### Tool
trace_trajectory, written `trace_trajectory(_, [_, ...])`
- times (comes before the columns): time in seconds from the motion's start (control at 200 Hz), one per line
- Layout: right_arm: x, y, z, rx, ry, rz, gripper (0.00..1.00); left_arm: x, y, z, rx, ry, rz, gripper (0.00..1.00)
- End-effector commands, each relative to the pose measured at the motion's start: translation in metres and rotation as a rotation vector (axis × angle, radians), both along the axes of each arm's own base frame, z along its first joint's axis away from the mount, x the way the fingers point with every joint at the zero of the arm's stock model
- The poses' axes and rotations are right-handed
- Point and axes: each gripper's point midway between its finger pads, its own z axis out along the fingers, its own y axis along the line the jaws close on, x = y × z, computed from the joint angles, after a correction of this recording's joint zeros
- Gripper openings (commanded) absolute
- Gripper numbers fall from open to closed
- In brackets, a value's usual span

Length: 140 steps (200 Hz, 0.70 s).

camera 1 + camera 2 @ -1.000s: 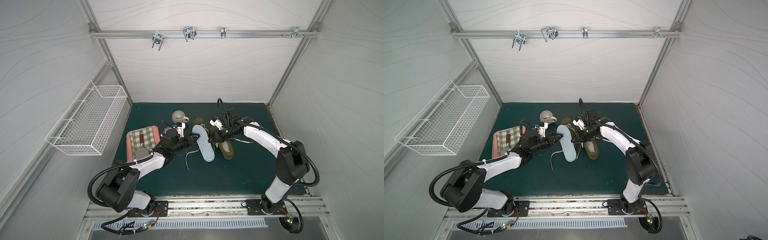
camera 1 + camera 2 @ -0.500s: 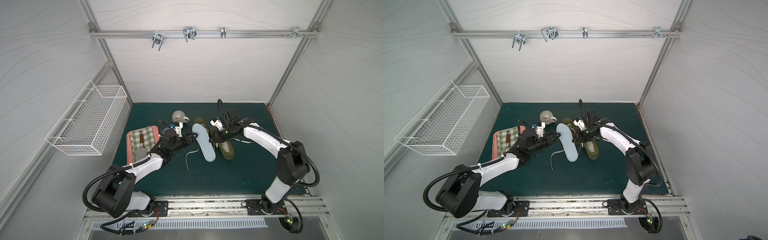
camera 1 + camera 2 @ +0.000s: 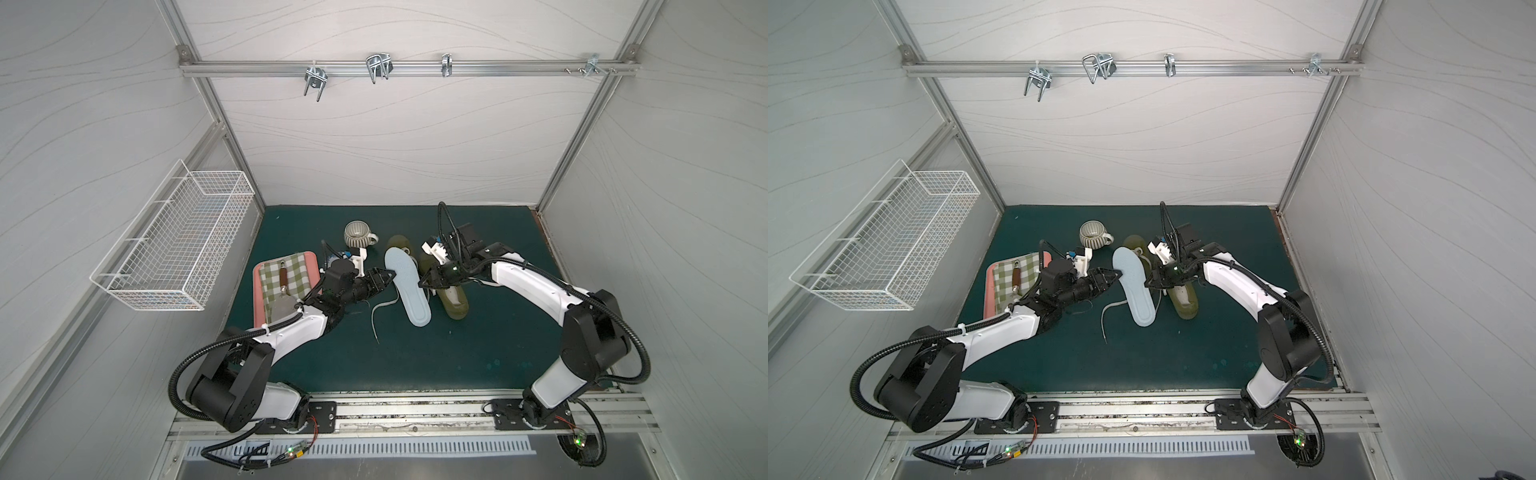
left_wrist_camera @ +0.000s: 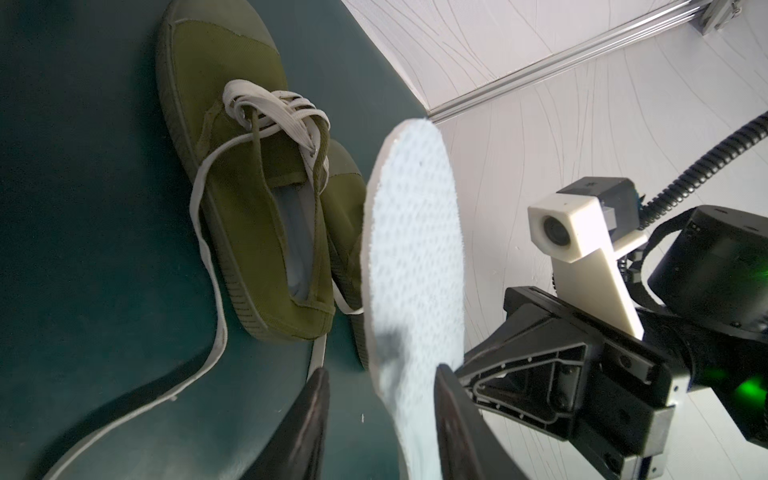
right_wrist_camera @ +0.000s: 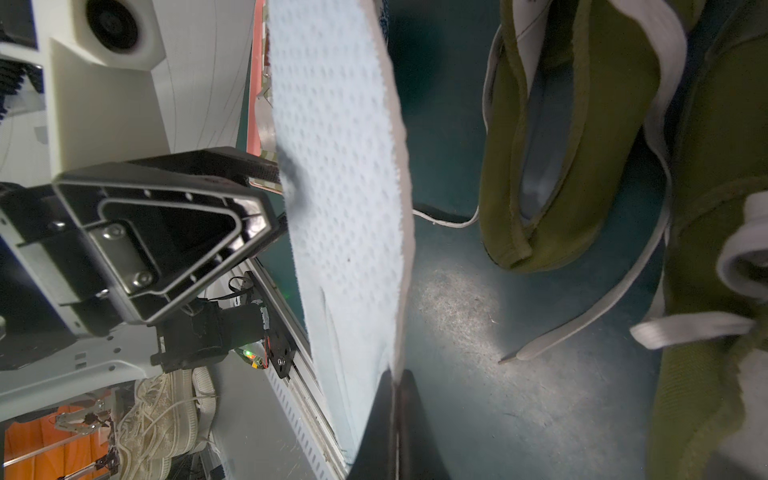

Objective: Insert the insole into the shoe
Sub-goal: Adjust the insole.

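A pink tray (image 3: 256, 291) is seen to the left of the mug (image 3: 357, 235) and nearer the robot bases. A checked cloth (image 3: 300, 270) is laid in it, and a brown-handled tool (image 3: 283, 277) is laid on the cloth. A wire basket (image 3: 178, 241) is hung on the wall further left of the mug. What the mug holds cannot be told.

The insole (image 3: 406, 286) is held up just right of the mug, stretching toward the front. Its edge is clamped by the right gripper (image 5: 395, 378). The left gripper (image 4: 382, 370) is set astride the insole with its fingers (image 4: 316, 415) spread apart.

The olive shoe (image 3: 455, 301) lies beyond the insole from the mug, and a pale lining is seen in its mouth. A second olive shoe (image 3: 399, 242) is partly hidden behind the insole.

Compared with a second ago, the left gripper is found slightly further back to the left. The insole and shoes are left much where they were.
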Motion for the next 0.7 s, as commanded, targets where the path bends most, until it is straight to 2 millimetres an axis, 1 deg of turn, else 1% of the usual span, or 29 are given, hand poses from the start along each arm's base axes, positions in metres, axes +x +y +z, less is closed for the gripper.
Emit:
trace_trajectory(0.0, [-0.002,0.008,0.006,0.030,-0.010,0.028,0.00,0.009,-0.002,0.018,-0.053,-0.055,0.016,0.43])
trace_trajectory(0.07, [-0.003,0.013,0.004,0.035,-0.008,0.050,0.00,0.010,-0.004,0.018,-0.071,-0.052,0.014,0.42])
trace_trajectory(0.11, [-0.004,0.016,0.003,0.031,-0.015,0.068,0.00,0.011,-0.006,0.019,-0.080,-0.052,0.007,0.37])
trace_trajectory(0.175, [-0.004,0.018,0.001,0.011,-0.021,0.082,0.00,0.012,-0.008,0.020,-0.096,-0.047,0.007,0.33])
trace_trajectory(0.215, [-0.003,0.018,0.000,0.002,-0.022,0.079,0.00,0.012,-0.007,0.019,-0.098,-0.041,0.016,0.26])
trace_trajectory(0.25, [-0.001,0.017,0.001,-0.003,-0.030,0.073,0.00,0.013,-0.005,0.018,-0.094,-0.039,0.028,0.13])
trace_trajectory(0.285, [0.000,0.017,0.002,-0.003,-0.039,0.068,0.10,0.013,-0.002,0.017,-0.087,-0.036,0.044,0.00])
trace_trajectory(0.33, [0.001,0.016,0.005,0.001,-0.058,0.062,0.28,0.013,0.001,0.016,-0.078,-0.032,0.066,0.00])
trace_trajectory(0.355, [0.001,0.015,0.007,0.002,-0.069,0.059,0.37,0.014,0.004,0.016,-0.073,-0.033,0.078,0.00])
trace_trajectory(0.365, [0.001,0.015,0.007,0.001,-0.070,0.057,0.37,0.013,0.004,0.016,-0.072,-0.033,0.081,0.00])
trace_trajectory(0.375, [0.001,0.014,0.009,0.001,-0.079,0.055,0.42,0.013,0.005,0.017,-0.071,-0.033,0.085,0.00])
trace_trajectory(0.395, [0.002,0.013,0.010,0.000,-0.088,0.050,0.45,0.013,0.006,0.018,-0.070,-0.037,0.091,0.00])
trace_trajectory(0.415, [0.001,0.012,0.013,0.004,-0.102,0.048,0.52,0.013,0.008,0.019,-0.067,-0.035,0.101,0.00])
trace_trajectory(0.425, [0.001,0.011,0.014,0.004,-0.106,0.047,0.54,0.013,0.009,0.019,-0.066,-0.035,0.105,0.00])
trace_trajectory(0.445, [0.000,0.011,0.016,0.009,-0.122,0.048,0.65,0.013,0.011,0.020,-0.064,-0.034,0.116,0.00])
trace_trajectory(0.46, [0.000,0.010,0.019,0.013,-0.139,0.045,0.71,0.013,0.012,0.021,-0.062,-0.033,0.123,0.00])
trace_trajectory(0.505, [0.001,0.007,0.027,0.024,-0.189,0.028,0.77,0.013,0.017,0.023,-0.059,-0.024,0.154,0.00])
trace_trajectory(0.57, [0.003,0.001,0.037,0.036,-0.279,-0.003,0.82,0.013,0.027,0.024,-0.054,-0.009,0.212,0.00])
trace_trajectory(0.61, [0.004,0.000,0.044,0.056,-0.349,-0.019,0.89,0.012,0.032,0.029,-0.058,-0.017,0.235,0.00])
trace_trajectory(0.615, [0.004,0.000,0.045,0.058,-0.358,-0.022,0.90,0.011,0.033,0.025,-0.049,-0.003,0.239,0.00])
trace_trajectory(0.635, [0.003,0.000,0.048,0.066,-0.394,-0.027,0.91,0.009,0.036,0.023,-0.038,0.013,0.252,0.00])
trace_trajectory(0.695, [0.001,0.003,0.057,0.104,-0.498,-0.033,0.95,0.006,0.045,0.022,-0.019,0.045,0.301,0.00])
